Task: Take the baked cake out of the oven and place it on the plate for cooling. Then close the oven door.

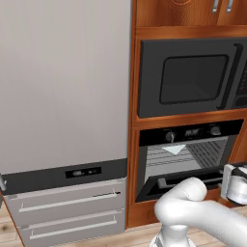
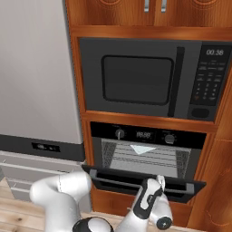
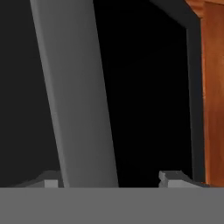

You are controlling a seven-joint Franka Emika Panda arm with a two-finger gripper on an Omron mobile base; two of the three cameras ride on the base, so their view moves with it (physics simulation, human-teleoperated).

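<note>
The fridge (image 1: 62, 82) at the left, with its drawers below, plays no part here. The risks sit to its right, at the oven (image 2: 149, 135).

The oven door (image 2: 181, 186) hangs dropped open, hinged at its bottom edge; how far down it lies is hard to judge. The end effector (image 2: 159, 179) sits at the door's front edge, right at the handle (image 3: 78, 96). In the hand view its fingers are spread: the bar runs up between them, close by the left fingertip (image 3: 48, 180) and well clear of the right one, so nothing is pinched.

With the handle loose, a door that is not fully down may sag or swing back and narrow the opening. A reach made straight from here could catch a finger on the bar or knock the door's edge. The arm also has to pass over the door to reach inside, so a low approach may scrape the glass or snag the rack (image 2: 145, 159).

As for what holds what: the oven's cavity holds wire racks, and a pale wedge, probably the cake (image 2: 142, 148), rests on the upper rack near the middle, toward the back. A shallow grip could tip it off the wires.

The microwave (image 2: 136, 77) above is shut, its contents hidden.
</note>
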